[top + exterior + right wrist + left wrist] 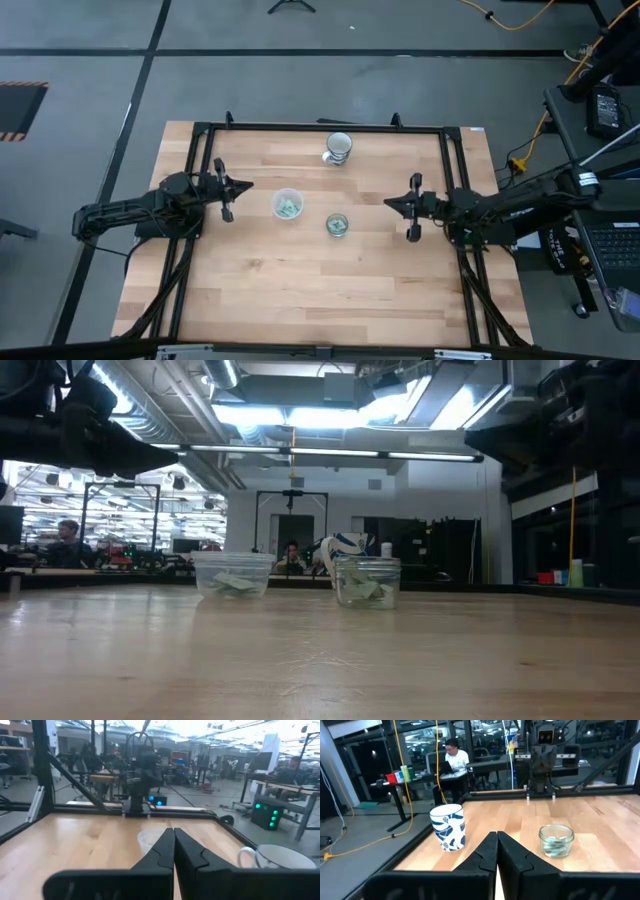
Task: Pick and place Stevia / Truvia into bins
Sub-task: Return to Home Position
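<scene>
Stevia packets inside both clear cups at mid-bench.

Lying in the wide translucent cup, left of centre on the bench, and in the narrow clear cup just to its right and slightly nearer. Standing alone toward the far edge: a white mug with blue pattern, contents not discernible. Left gripper at the left side and right gripper at the right side, both apart from the cups, fingers pressed together around nothing.
</scene>
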Motion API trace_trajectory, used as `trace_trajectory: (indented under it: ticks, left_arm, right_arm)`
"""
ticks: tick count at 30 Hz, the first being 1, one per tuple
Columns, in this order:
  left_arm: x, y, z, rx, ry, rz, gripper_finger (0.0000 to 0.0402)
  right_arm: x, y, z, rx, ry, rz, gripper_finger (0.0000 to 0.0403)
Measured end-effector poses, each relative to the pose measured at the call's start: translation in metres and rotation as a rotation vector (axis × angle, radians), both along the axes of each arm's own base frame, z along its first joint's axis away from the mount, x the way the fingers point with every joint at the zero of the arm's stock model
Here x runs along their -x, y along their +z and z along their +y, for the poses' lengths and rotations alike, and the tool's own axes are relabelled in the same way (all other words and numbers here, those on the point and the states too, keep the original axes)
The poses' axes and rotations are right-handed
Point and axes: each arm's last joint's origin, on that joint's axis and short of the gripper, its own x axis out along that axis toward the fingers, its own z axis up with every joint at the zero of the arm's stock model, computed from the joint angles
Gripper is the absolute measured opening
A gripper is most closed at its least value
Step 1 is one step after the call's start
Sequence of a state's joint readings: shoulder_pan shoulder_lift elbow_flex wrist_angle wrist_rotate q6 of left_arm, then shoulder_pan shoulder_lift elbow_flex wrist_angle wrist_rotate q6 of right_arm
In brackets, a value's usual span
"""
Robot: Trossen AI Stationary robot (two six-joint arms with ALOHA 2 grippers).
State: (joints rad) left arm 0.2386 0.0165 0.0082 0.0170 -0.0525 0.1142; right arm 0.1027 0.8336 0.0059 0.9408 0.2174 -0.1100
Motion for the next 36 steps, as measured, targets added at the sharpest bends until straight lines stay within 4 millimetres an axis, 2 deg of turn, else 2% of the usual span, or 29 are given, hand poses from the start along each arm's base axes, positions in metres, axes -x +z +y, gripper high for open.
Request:
trace_trajectory:
  ticks: [9, 20, 31, 36]
  left_arm:
    - [0.000, 0.000, 0.000, 0.050, 0.000, -0.014, 0.0005]
    - [0.000, 0.000, 0.000, 0.048, 0.001, -0.013, 0.0006]
    - [0.000, 0.000, 0.000, 0.047, 0.002, -0.013, 0.0006]
    - [0.000, 0.000, 0.000, 0.047, 0.002, -0.014, 0.0006]
  right_arm:
    - [0.015, 0.000, -0.003, -0.022, -0.004, 0.059, 0.0005]
    - [0.037, 0.003, -0.004, -0.040, 0.041, 0.050, 0.0005]
    - [0.041, 0.003, -0.003, -0.012, 0.084, 0.046, 0.0005]
    - [0.041, 0.002, -0.003, -0.096, 0.091, 0.060, 0.0005]
